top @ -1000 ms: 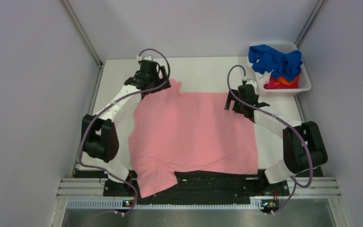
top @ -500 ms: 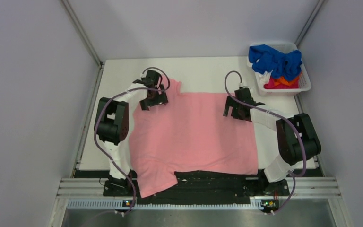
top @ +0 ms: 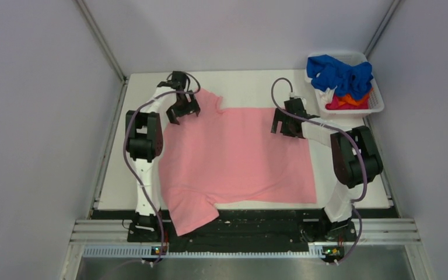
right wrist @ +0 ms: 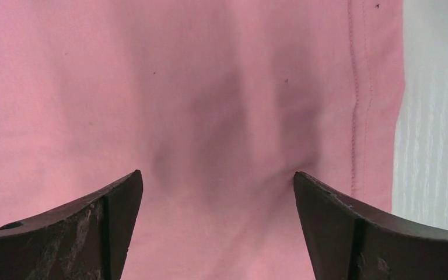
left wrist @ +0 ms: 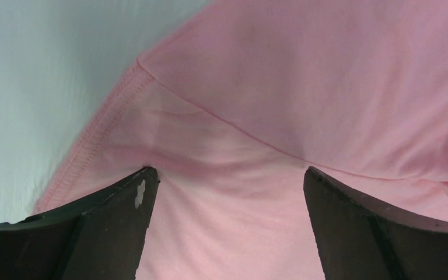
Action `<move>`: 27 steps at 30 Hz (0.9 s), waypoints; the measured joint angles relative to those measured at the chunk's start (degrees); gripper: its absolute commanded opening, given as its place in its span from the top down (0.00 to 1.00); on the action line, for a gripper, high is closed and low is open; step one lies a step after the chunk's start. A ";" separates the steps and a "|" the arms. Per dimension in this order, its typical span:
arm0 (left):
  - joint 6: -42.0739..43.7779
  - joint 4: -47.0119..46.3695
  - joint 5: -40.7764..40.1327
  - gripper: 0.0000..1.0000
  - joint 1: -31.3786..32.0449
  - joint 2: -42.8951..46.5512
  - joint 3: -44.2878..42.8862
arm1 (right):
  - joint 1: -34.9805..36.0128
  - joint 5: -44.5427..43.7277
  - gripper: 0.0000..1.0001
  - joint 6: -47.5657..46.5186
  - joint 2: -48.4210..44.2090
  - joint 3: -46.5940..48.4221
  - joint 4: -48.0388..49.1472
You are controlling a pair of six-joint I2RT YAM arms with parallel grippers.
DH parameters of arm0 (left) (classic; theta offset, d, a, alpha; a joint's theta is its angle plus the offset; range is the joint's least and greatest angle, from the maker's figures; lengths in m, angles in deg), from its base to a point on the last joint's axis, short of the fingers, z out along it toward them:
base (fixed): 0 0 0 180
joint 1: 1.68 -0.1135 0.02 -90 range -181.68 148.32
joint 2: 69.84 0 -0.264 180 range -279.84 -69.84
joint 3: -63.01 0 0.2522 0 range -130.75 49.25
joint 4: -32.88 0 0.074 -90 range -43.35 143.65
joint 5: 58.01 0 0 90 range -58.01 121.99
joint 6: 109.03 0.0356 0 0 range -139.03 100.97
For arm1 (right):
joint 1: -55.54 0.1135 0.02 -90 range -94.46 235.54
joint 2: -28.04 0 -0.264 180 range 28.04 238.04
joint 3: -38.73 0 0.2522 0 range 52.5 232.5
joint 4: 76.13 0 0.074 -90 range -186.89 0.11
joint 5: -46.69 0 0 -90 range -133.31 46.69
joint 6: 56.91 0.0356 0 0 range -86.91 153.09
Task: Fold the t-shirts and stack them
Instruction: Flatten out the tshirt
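Note:
A salmon-pink t-shirt (top: 239,154) lies spread flat on the white table. One sleeve (top: 193,213) hangs over the near edge. My left gripper (top: 182,112) is open at the shirt's far left corner, both fingertips pressing on the cloth near a sleeve seam (left wrist: 227,172). My right gripper (top: 283,126) is open at the far right corner, fingertips pressing on the cloth beside the hem (right wrist: 216,174). The cloth puckers between each pair of fingertips. Royal blue shirts (top: 338,73) lie crumpled over orange (top: 350,100) and red (top: 333,105) ones in the basket.
A white plastic basket (top: 375,107) stands at the far right corner of the table. Grey walls close in the left, right and back. A black and metal rail (top: 256,224) runs along the near edge, between the arm bases.
Both grippers have moved toward the far edge with fingertips on the cloth. The pink shirt has slid away with them; its near hem has left the front rail.

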 measured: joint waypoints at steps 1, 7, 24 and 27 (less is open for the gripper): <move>0.09 1.09 0.55 0.01 -0.50 -1.68 -2.93 | 0.00 0.09 0.01 -0.04 0.81 1.05 -0.09; 0.52 4.83 3.26 0.01 -3.28 -10.71 -18.75 | -0.11 1.64 0.01 -0.72 5.90 7.67 -0.39; -2.14 -4.39 13.97 0.01 -8.96 -20.83 -35.50 | -4.28 7.28 0.01 -3.43 18.36 26.73 -2.19; -2.08 -5.68 14.64 0.01 -9.20 -18.38 -33.53 | -4.37 7.50 0.01 -4.02 15.43 25.99 -3.93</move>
